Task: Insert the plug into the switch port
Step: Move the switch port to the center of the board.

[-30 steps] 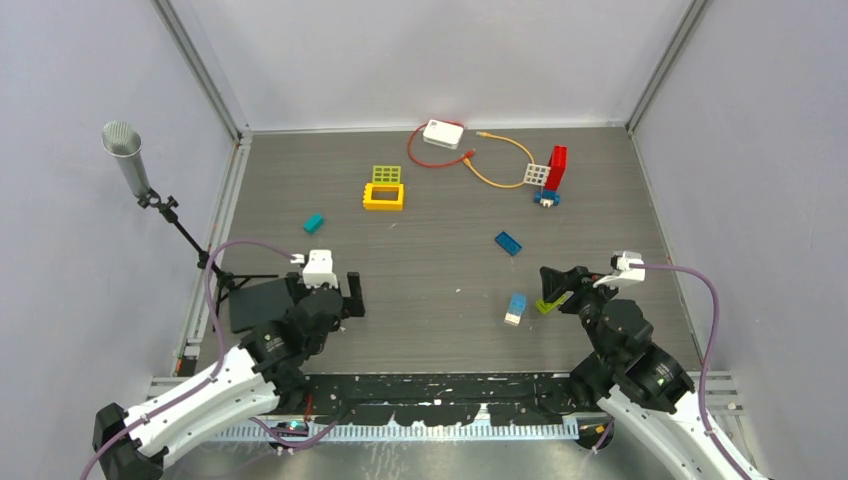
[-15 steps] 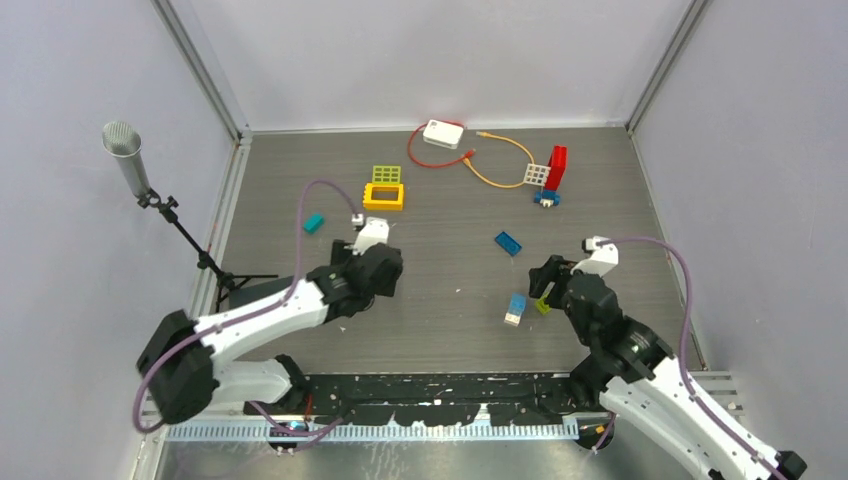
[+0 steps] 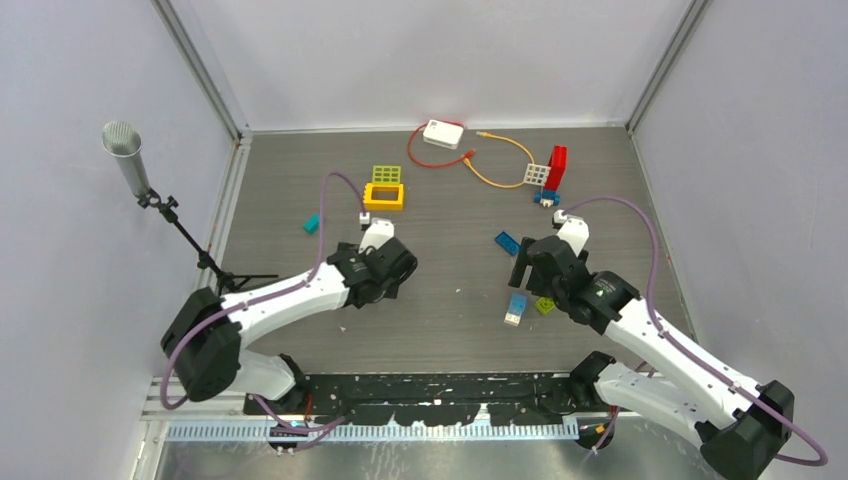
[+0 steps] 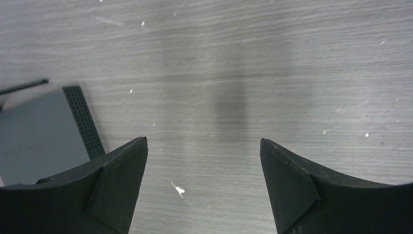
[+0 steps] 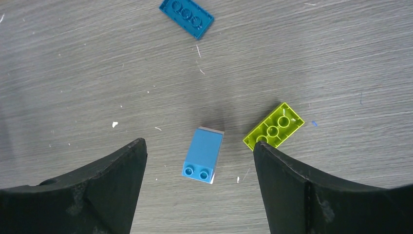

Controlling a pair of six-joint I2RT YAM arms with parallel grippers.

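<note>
Both claws hang apart and empty over the table point(image 3: 440, 215). The left claw point(image 4: 203, 141) is spread above bare wood grain, with a flat grey box point(image 4: 39, 131) at the edge of its wrist view. The right claw point(image 5: 198, 142), equally wide, frames a light blue brick point(image 5: 203, 155). A lime brick point(image 5: 273, 126) lies just beside that one and a dark blue plate point(image 5: 186, 17) farther off.

Well beyond both claws, at the back of the table, sits the white switch point(image 3: 443, 133). A red cord point(image 3: 413, 152) loops from its left side round the front. An orange cord point(image 3: 500, 180) trails right towards a red block tower point(image 3: 556, 168). The plug point(image 3: 469, 154) appears to lie at the cord end just right of the switch, near it but not in it. From overhead it is too small to tell which cord it belongs to, and the ports cannot be seen.

The plug is probably a light, hard little piece on a limp cord that will drag and twist rather than resist. The best hold looks to be across the plug's flat sides just behind its tip. Gripping the cord instead would let the plug droop. Any latch tab on it is likely fragile. The switch seems light enough to skid when pushed, so the spare claw would probably need to brace it.
</note>
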